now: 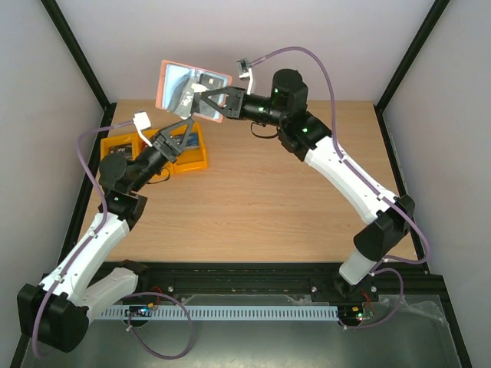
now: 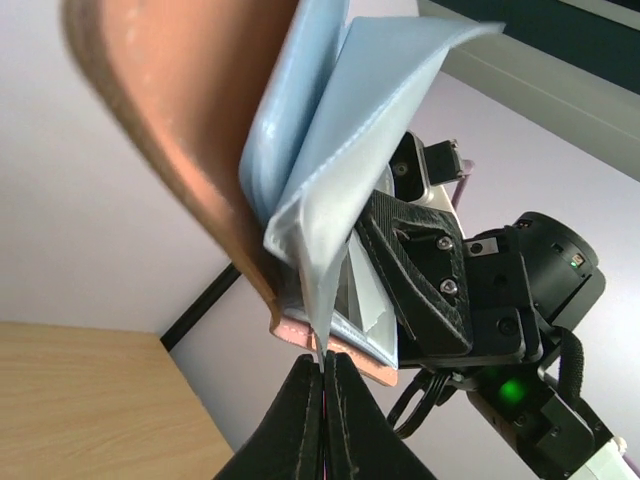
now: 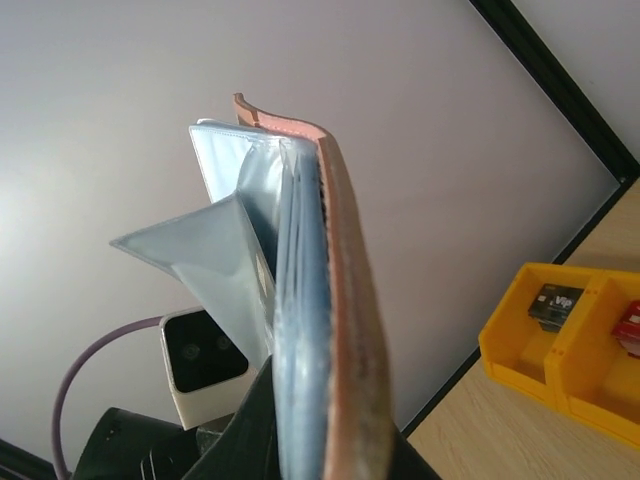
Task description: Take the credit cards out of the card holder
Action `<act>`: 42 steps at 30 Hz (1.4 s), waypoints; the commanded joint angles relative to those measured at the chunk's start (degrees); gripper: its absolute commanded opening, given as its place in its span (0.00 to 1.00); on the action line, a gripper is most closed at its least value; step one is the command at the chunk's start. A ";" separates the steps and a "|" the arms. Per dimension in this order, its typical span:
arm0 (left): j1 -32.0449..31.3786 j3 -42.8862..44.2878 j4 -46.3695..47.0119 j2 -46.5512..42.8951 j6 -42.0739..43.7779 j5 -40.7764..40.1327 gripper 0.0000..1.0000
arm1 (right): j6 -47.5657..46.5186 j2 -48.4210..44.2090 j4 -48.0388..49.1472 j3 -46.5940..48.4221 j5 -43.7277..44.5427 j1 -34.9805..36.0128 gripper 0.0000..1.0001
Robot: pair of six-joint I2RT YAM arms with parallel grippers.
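My right gripper [image 1: 211, 103] is shut on the right edge of the card holder [image 1: 173, 80] and holds it upright, high above the table's back left. Its pale blue-grey face with pinkish-brown rim faces the top camera, with a dark card [image 1: 207, 79] showing in it. In the right wrist view the holder [image 3: 345, 250] stands edge-on between my fingers [image 3: 320, 440]. My left gripper [image 1: 186, 123] is just below it. In the left wrist view it [image 2: 325, 365] is shut on the tip of a pale blue inner leaf [image 2: 330, 200] pulled out from the holder's tan back [image 2: 180, 120]. Whether a card is inside that leaf is unclear.
A yellow compartment tray [image 1: 196, 162] sits on the wooden table under the left arm. In the right wrist view the tray [image 3: 520, 360] holds a dark card [image 3: 553, 303] and a red card [image 3: 632, 322]. Black frame posts stand at the back corners.
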 commanded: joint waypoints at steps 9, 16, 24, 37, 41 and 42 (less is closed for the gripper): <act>2.26 0.16 -9.52 0.92 -0.49 -2.74 0.02 | -5.85 4.06 -8.42 2.09 -5.24 1.25 0.02; 3.02 -2.42 -11.22 0.35 -2.73 -5.81 0.02 | -2.37 7.31 -13.80 5.96 -2.51 1.18 0.02; 3.71 -5.85 -16.54 1.38 -5.64 -12.19 0.05 | 1.35 10.90 -24.24 7.95 -1.44 1.22 0.02; 3.98 -8.23 -21.02 -1.49 -1.35 -14.42 0.22 | 1.21 11.71 -27.94 9.67 0.71 1.10 0.02; 3.96 -8.02 -21.24 -2.26 0.31 -14.25 0.29 | 1.22 11.58 -27.98 9.62 0.16 1.09 0.02; 4.03 -8.08 -21.07 -2.31 0.62 -14.22 0.29 | 1.11 11.53 -27.93 9.61 -0.05 1.09 0.02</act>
